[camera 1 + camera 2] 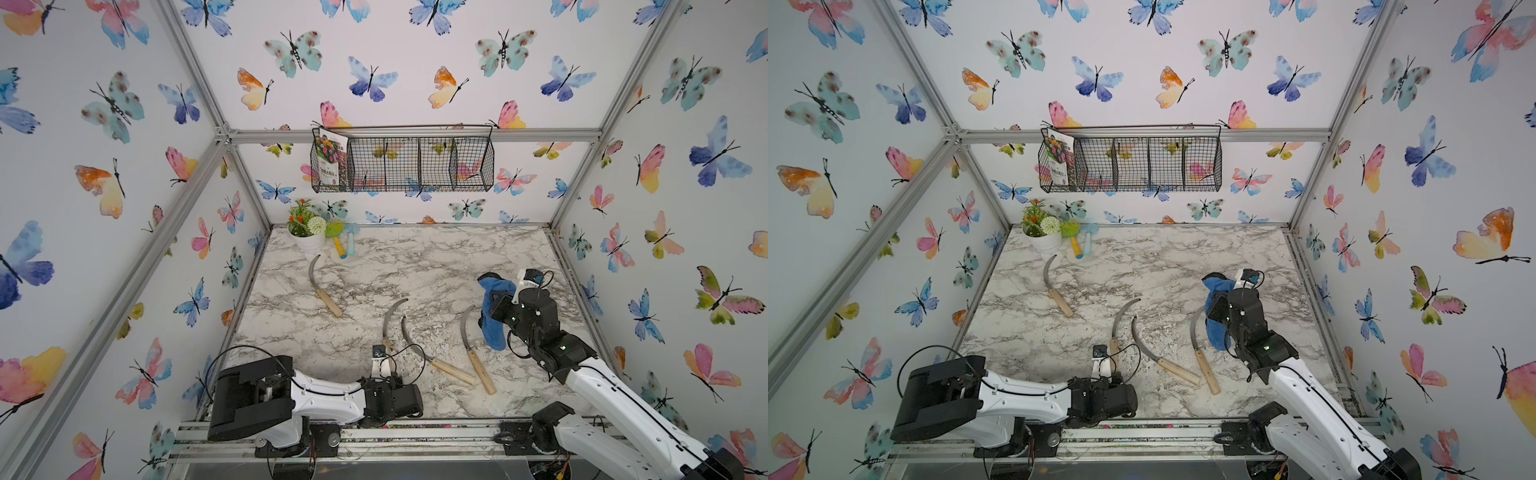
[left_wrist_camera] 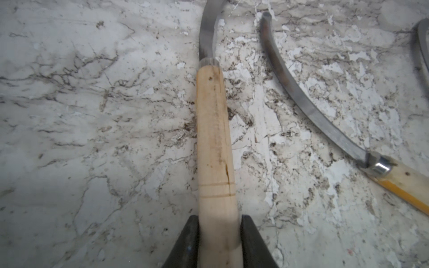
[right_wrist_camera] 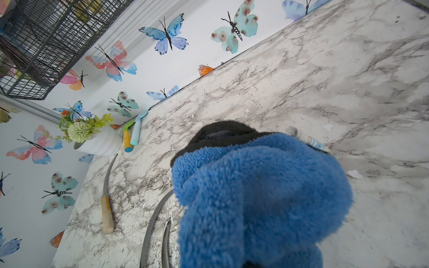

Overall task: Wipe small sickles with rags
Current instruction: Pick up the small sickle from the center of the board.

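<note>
Tabletop [image 1: 436, 266] far centre open; sickle cluster [image 1: 453, 372] crowds near centre; flowerpot [image 1: 311, 243], toy tools [image 1: 340, 248] block far-left corner.

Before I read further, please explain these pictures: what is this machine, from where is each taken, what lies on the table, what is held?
Two robot arms work over a marble table. Two pictures look down from above; two come from cameras on the arms' wrists. The left tool grips the nearest sickle by its wooden handle. Three more sickles lie loose. The right tool holds the blue rag. A flower pot and two toy tools sit in the far corner.
</note>
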You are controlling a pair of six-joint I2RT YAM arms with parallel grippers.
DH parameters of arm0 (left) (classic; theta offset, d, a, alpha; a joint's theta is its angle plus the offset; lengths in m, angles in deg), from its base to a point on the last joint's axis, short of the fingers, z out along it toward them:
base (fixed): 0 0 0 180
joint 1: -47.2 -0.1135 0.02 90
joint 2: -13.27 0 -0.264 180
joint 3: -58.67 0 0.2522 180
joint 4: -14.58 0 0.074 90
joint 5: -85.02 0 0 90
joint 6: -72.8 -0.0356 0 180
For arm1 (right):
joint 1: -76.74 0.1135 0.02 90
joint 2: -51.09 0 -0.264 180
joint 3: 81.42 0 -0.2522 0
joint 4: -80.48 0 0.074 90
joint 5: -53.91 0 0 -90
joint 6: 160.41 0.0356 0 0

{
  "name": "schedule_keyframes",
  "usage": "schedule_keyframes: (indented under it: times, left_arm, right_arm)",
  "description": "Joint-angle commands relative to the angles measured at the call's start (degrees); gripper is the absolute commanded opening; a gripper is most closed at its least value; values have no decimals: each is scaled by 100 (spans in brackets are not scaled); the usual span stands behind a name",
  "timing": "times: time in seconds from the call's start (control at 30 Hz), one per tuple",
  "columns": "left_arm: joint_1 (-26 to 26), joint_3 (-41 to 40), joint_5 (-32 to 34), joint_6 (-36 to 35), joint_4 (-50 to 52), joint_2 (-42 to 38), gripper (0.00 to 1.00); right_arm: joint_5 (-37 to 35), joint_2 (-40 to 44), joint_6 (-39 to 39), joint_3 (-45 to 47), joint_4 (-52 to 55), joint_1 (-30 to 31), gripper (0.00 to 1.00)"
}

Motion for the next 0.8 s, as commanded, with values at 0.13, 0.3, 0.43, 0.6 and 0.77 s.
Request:
schedule_keyframes:
  times: [0.13, 0.3, 0.43, 0.6, 0.77]
  left_arm:
    - [-172, 122, 505, 521, 985, 336, 18]
    - [-567, 98, 613, 23, 933, 169, 15]
    - [-1213, -10, 257, -1116, 169, 101, 16]
    - [-1713, 12, -214, -2119, -566, 259, 16]
    - [-1737, 100, -213, -2300, -582, 356, 39]
  right_arm:
    - [96, 14, 40, 10, -132, 22, 1]
    - [127, -103, 36, 11, -181, 22, 1]
    - [214, -230, 32, -6, -197, 22, 1]
    - [232, -293, 25, -11, -223, 22, 1]
    - [298, -354, 23, 19, -293, 22, 1]
